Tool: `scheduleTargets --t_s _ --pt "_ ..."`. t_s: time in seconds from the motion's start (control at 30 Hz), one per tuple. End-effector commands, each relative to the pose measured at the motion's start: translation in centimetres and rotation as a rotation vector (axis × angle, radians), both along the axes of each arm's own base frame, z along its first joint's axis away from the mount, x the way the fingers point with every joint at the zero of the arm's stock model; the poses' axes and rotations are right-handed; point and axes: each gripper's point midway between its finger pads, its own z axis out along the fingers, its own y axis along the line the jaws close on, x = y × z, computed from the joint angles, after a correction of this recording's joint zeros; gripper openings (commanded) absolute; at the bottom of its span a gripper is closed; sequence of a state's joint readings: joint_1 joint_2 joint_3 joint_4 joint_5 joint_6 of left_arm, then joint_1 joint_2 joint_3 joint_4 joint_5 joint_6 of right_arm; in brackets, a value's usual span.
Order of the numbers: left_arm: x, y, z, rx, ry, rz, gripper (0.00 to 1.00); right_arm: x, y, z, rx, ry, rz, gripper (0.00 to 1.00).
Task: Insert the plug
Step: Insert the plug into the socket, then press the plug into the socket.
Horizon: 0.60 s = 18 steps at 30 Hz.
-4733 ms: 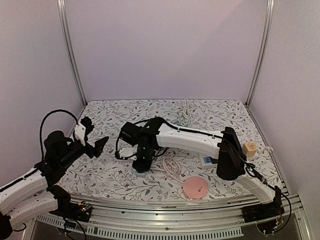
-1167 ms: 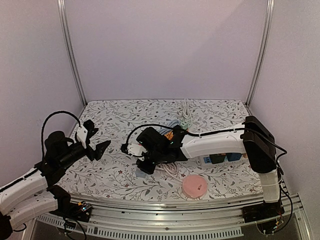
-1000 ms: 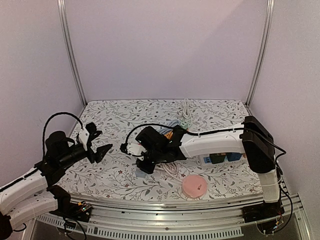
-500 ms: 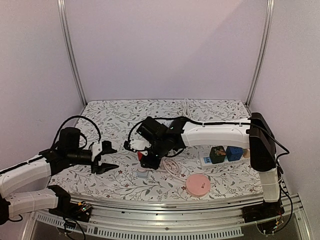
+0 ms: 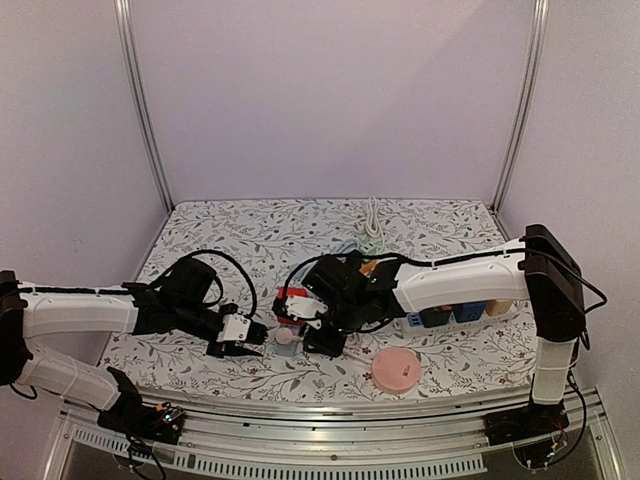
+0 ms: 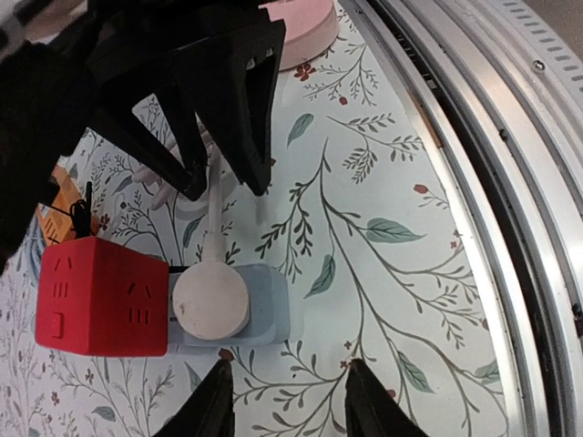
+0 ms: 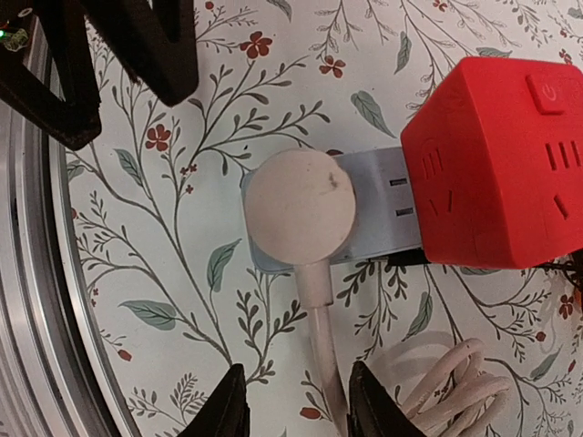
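- Near edge of table [image 5: 200, 375]: pink disc [image 5: 390, 372] lies flat, apart from the work.
- Left gripper [image 5: 243, 345] is low over the cloth, just beside the plug on its left. Left wrist view: its 2 fingers [image 6: 221, 396] stand apart with only bare cloth between them. It holds nothing.
- Plug [image 5: 287, 338]: round, white, sitting face-down on a grey socket block [image 6: 266, 314]. From both wrist views the plug [image 7: 299, 205] covers 1 end of the block and looks flush on it, not tilted. 2 spare slots show on the block between plug and red cube.
- Cord [image 7: 319, 346] runs straight out of the plug and between the fingers of the right gripper [image 7: 297, 387]. Those fingers are apart, standing either side of the cord with a gap on each side; no grip on it. In the top view the right gripper [image 5: 322, 340] hangs just right of the plug.
- Red cube [image 5: 293, 302] touches the far end of the block.
- Farther right: white power strip [image 5: 412, 322] carrying coloured cubes; not involved.

Judgement: insertion looks not quite done, plug in the socket and both grippers off it. Whether the pins are fully home cannot be told from above. What is left looks like moving the left gripper in to the plug to finish seating it.
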State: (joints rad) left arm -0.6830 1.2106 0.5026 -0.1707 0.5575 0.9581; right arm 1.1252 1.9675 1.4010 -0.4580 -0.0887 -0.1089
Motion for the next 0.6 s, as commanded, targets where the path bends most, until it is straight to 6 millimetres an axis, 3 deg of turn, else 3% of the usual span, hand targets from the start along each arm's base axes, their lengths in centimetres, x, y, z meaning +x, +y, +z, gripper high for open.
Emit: scheduleTargets --t_s 0.0,0.3,0.57 --pt "1.4 -1.7 0.9 -0.009 -0.107 -0.049 0.4 1.6 1.2 -0.6 0.051 -0.02 -0.031 0.36" --pt "2.3 -3.5 -0.9 0.033 -0.096 -0.06 0.41 2.6 0.7 -0.5 0.085 -0.005 -0.052 0.36" --pt "3.7 -4.9 0.0 0.023 0.001 0.039 0.43 1.7 -0.5 1.5 0.178 0.049 -0.081 0.41"
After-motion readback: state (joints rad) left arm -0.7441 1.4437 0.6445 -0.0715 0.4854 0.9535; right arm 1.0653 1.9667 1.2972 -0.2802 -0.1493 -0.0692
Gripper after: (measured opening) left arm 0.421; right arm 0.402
